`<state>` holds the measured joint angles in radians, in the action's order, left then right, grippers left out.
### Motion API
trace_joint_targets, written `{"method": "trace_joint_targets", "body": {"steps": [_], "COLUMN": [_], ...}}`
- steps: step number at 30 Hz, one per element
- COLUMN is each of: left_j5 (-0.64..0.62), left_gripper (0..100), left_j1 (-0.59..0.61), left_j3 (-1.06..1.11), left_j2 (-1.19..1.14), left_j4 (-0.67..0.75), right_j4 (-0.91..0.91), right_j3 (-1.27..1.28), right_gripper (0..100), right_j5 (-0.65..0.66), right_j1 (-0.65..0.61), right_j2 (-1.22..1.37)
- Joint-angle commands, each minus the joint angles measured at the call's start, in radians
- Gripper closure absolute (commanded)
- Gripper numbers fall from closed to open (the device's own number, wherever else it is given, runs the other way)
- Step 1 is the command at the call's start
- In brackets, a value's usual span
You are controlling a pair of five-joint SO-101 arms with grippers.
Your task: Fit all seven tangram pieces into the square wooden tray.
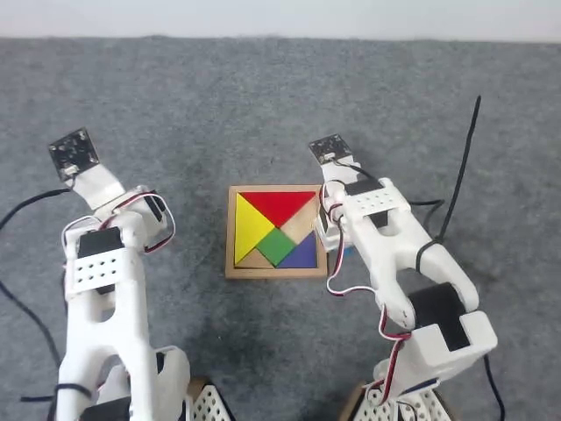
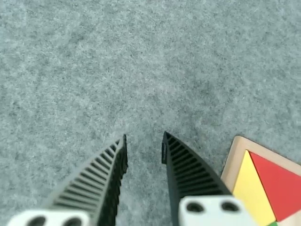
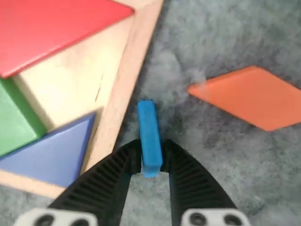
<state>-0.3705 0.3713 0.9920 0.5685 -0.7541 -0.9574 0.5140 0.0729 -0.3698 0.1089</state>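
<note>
Orange parallelogram (image 3: 250,97) near blue piece (image 3: 149,136), outside tray (image 3: 134,61).

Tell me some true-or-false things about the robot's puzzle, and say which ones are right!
1. The right gripper pinches a blue piece standing on its edge. True.
2. The orange piece lies in the wooden tray. False: it lies on the grey carpet beside the tray.
3. The left gripper holds the yellow piece. False: it is open and empty; the yellow piece sits in the tray.
4. The red triangle sits in the tray. True.
</note>
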Motion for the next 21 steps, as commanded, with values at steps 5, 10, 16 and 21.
{"method": "trace_joint_targets", "body": {"steps": [5, 10, 16, 21], "left_j5": [-0.009, -0.009, -0.009, -0.009], "left_gripper": [87, 87, 87, 87], "left_j1": [-0.008, -0.008, -0.006, -0.006], "left_j3": [-0.013, -0.013, -0.013, -0.013], "left_j2": [0.034, 0.034, 0.038, 0.04], "left_j4": [0.028, 0.028, 0.028, 0.025], "right_j4": [-0.067, -0.054, 0.015, 0.021], "right_j3": [-0.009, 0.058, 0.109, 0.109], "right_gripper": [99.2, 99.2, 99.2, 99.2], "right_j5": [0.028, 0.086, 0.098, 0.107], "right_j1": [0.012, 0.002, 0.004, 0.004], "right_j2": [-0.216, -0.366, -0.386, -0.395]}}
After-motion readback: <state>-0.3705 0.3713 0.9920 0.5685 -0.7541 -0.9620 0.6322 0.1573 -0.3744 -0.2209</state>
